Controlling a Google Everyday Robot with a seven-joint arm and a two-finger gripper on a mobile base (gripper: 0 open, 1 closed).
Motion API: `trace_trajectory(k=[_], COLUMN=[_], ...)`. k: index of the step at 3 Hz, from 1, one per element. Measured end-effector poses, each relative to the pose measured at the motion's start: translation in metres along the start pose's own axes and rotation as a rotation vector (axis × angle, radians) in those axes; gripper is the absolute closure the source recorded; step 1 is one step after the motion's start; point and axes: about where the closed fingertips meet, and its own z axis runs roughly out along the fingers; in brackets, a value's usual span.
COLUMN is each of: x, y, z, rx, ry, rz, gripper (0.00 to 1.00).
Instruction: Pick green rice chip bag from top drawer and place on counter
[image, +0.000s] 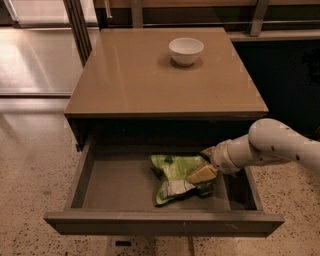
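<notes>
Gripper (198, 165) rests on green rice chip bag (172, 171), inside top drawer (115, 186).

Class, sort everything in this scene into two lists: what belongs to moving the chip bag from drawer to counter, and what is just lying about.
Belongs to the job:
drawer, open
bag, inside it
counter
gripper, in the drawer at the bag

Just lying about:
bowl, on the counter
</notes>
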Motion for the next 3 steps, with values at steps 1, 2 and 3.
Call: trace_trajectory(k=[1,2,3], x=[-0.001,-0.018,-0.065], y=[0.000,0.004,0.019], z=[0.001,-0.013,-0.060], rx=[-0.006,-0.044,-0.096], ry=[-0.002,-0.005,-0.039], rz=[0.000,-0.030,-0.120], gripper=[0.88,1.00,1.00])
